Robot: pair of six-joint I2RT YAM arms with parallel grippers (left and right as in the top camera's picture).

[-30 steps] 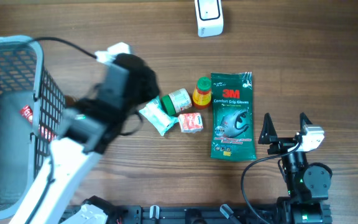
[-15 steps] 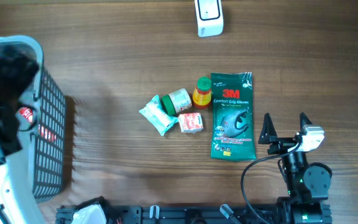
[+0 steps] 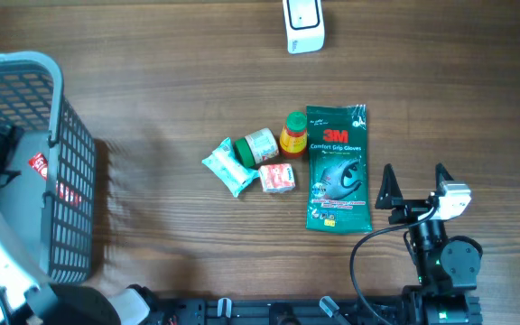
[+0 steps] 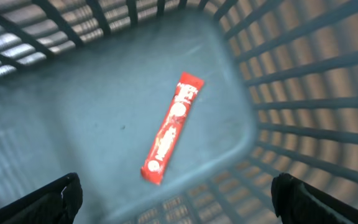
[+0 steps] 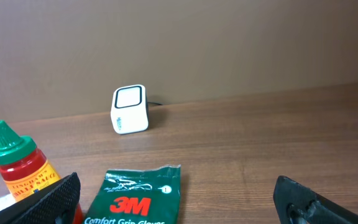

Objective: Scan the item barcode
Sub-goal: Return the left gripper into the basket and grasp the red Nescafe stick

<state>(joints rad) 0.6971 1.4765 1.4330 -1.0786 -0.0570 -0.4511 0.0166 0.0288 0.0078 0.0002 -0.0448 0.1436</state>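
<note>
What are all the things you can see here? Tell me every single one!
basket: 1, grey, left edge of table
stick packet: 1, red, on basket floor
scanner: 1, white, top of table
glove pack: 1, green, right of middle
sauce bottle: 1, red with green cap, beside glove pack
round tub: 1, green-white, left of bottle
pouch: 1, teal, leftmost of cluster
small packet: 1, red-white, below tub
table: 1, brown wood
left gripper: 1, black, open, over basket
right gripper: 1, black, open, lower right
</note>
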